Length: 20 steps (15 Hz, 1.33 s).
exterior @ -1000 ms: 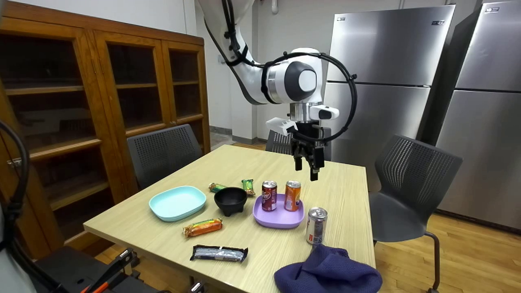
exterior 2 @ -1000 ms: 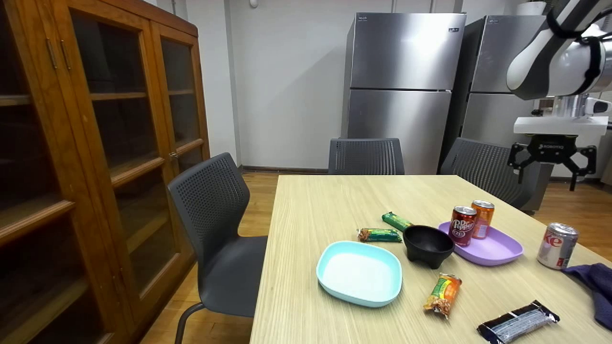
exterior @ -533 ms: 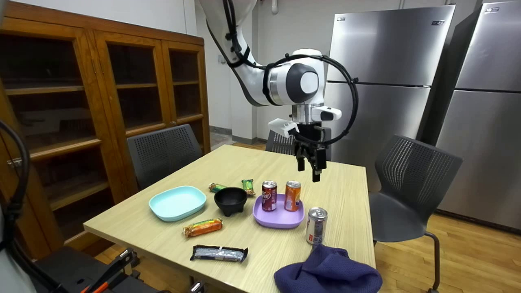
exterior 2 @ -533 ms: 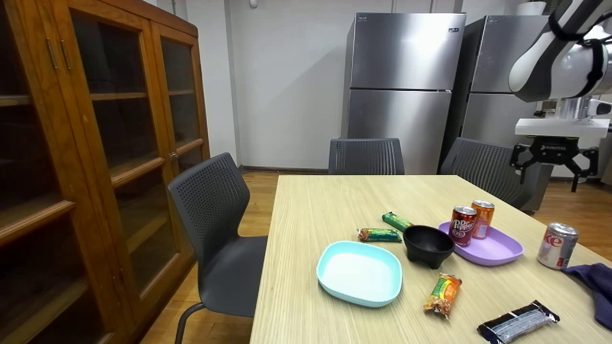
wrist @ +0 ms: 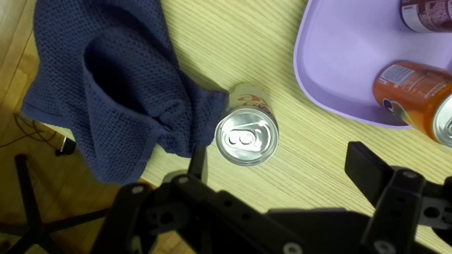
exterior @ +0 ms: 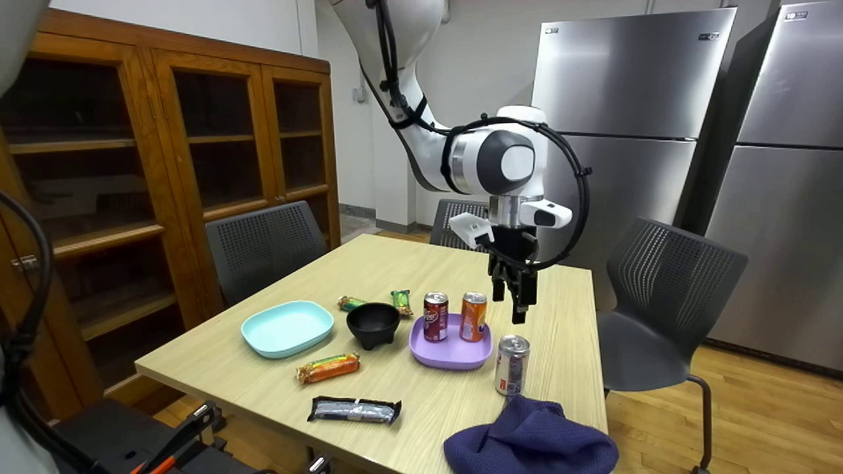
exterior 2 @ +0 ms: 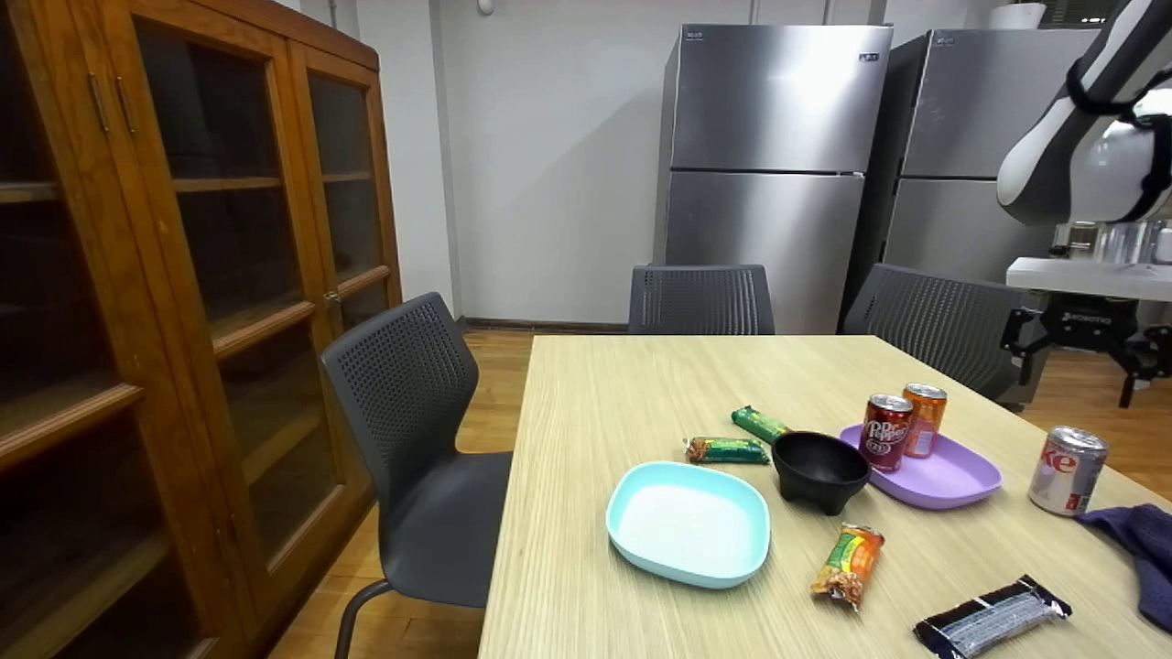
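Silver can [wrist: 248, 128], jaws seemingly nearer

black end effector [exterior 2: 1075, 382], seemingly robotiq-marked

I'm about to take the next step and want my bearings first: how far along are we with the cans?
Looks done: the red can and orange can stand upright on the purple plate.
In hand: nothing; the gripper is open and empty, raised near the silver can.
Left, probably: that silver can, which stands off the plate on the table, beside the blue towel, not yet gripped.
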{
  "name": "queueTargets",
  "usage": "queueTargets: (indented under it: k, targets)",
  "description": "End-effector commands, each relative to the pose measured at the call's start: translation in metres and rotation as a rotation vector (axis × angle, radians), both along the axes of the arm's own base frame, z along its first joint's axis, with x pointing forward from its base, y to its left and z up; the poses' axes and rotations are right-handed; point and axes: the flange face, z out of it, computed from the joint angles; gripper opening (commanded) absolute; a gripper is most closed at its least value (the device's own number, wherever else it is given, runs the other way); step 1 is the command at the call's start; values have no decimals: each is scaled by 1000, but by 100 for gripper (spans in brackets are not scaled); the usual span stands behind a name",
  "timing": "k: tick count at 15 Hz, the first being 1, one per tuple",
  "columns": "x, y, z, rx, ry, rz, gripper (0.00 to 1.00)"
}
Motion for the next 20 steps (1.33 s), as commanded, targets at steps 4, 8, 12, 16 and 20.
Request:
queueTargets:
  k: [4,8,12,16,20]
  targets:
    - [9,-13,-30,-14,25,-87,100]
    - [9,-20,-48,-32,53,-121,100]
    - [8,-25,-62,-42,77,-141,100]
    - [6,-28,-70,-45,99,-155,100]
    - [3,-30,-75,-51,111,-158,72]
